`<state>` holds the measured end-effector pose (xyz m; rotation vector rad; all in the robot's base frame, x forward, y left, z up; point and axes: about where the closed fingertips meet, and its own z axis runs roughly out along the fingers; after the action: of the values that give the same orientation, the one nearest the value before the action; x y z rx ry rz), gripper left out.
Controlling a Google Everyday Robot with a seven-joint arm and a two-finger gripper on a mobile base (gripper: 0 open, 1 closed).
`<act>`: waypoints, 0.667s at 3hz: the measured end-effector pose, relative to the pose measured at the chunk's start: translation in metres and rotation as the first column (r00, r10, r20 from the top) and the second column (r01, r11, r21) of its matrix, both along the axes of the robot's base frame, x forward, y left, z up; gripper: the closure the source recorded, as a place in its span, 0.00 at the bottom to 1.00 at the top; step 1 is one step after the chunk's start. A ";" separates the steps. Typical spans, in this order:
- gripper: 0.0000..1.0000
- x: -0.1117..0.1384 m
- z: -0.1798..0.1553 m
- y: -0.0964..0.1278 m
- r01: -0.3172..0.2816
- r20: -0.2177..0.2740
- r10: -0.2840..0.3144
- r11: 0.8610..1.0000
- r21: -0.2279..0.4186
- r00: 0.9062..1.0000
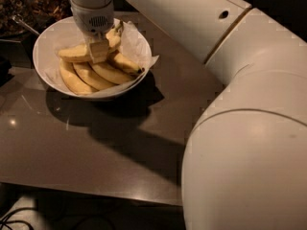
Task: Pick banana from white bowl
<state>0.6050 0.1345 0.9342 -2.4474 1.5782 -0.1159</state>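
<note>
The white bowl, lined with crumpled white paper, stands at the back left of the table. The banana lies across the top of the pile in it, long and yellow. My gripper reaches straight down into the bowl and is shut on the banana near its middle, with one pale finger in front of the fruit. The banana still rests on the other bananas, which are bunched below it, one with a dark tip.
The bowl sits on a brown glossy table. Dark cluttered items lie behind the bowl at the top left. My large white arm fills the right side of the view.
</note>
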 end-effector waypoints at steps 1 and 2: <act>1.00 -0.010 0.018 -0.005 -0.006 0.052 0.004 0.999 0.042 0.999; 1.00 -0.028 0.041 -0.013 -0.027 0.107 0.018 0.996 0.088 0.994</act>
<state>0.5770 0.1210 0.9756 -2.3495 1.4787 -0.1656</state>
